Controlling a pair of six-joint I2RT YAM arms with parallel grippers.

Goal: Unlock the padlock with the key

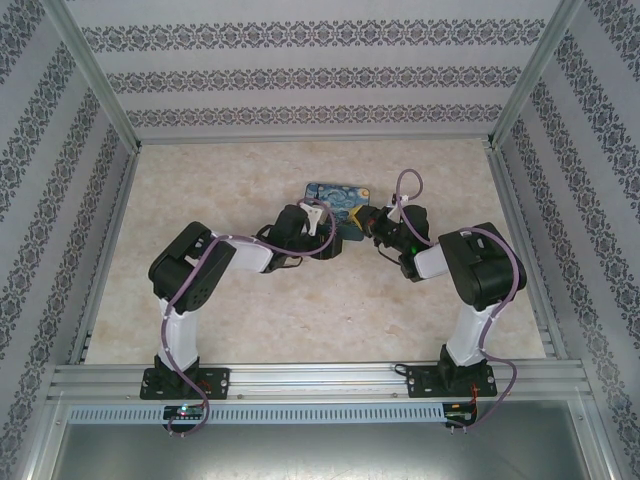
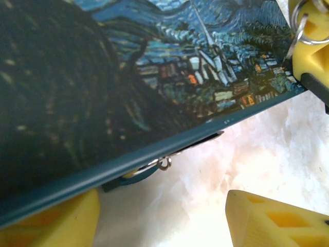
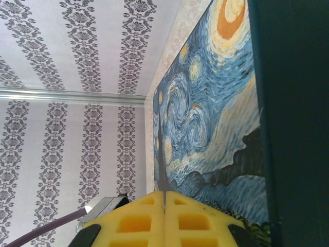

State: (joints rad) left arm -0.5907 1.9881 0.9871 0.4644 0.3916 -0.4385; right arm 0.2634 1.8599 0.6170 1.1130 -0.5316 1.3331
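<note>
A flat case printed with a starry-night painting (image 1: 337,200) lies at the table's middle back, and both grippers meet at it. My left gripper (image 2: 164,226) is open at the case's near edge (image 2: 154,146). One yellow finger (image 2: 61,221) sits under that edge and the other (image 2: 277,218) stands apart over bare table. A small metal loop with a blue strap (image 2: 163,163) peeps out beneath the edge; the padlock itself is hidden. My right gripper (image 3: 164,194) is shut on the key. Its key ring (image 2: 306,25) hangs at the right fingers.
The beige marbled table (image 1: 330,300) is ringed by patterned walls (image 1: 310,75) and metal rails (image 1: 320,378). Both arms bend inward from their bases at the near edge, with purple cables (image 1: 405,185) looping over them. The right wrist is rolled sideways, so the wall (image 3: 77,103) stands at its left.
</note>
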